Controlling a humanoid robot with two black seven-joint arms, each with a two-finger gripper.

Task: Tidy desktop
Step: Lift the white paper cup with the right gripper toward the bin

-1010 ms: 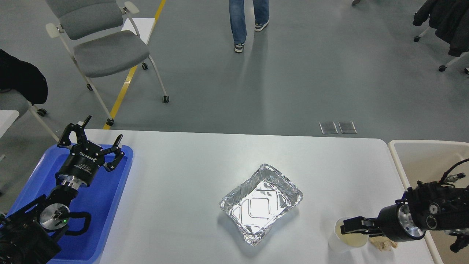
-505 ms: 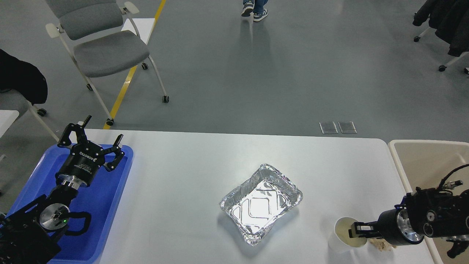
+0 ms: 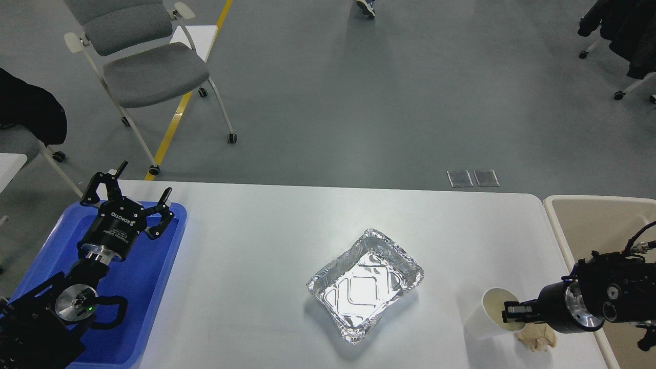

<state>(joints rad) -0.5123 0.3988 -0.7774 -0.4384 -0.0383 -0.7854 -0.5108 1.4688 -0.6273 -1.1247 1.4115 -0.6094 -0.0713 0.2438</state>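
The white desktop [image 3: 256,241] fills the lower part of the head view. An empty foil tray [image 3: 365,284] lies near its middle. A white paper cup [image 3: 487,322] stands tilted near the front right edge. My right gripper [image 3: 512,311] comes in from the right and is shut on the cup's rim. A crumpled beige napkin [image 3: 536,338] lies on the desktop just below the gripper. My left gripper [image 3: 145,179] is open and empty over the far end of the blue tray [image 3: 148,287].
A beige open-topped bin [image 3: 589,220] stands off the desktop's right edge, close to my right arm. The blue tray lies on the desktop's left end. A grey wheeled chair [image 3: 148,66] stands on the floor beyond the far left corner.
My right gripper has drawn back to the right with the paper cup, which moved right and slightly away from the front edge. The napkin shows more. The left arm has not moved.
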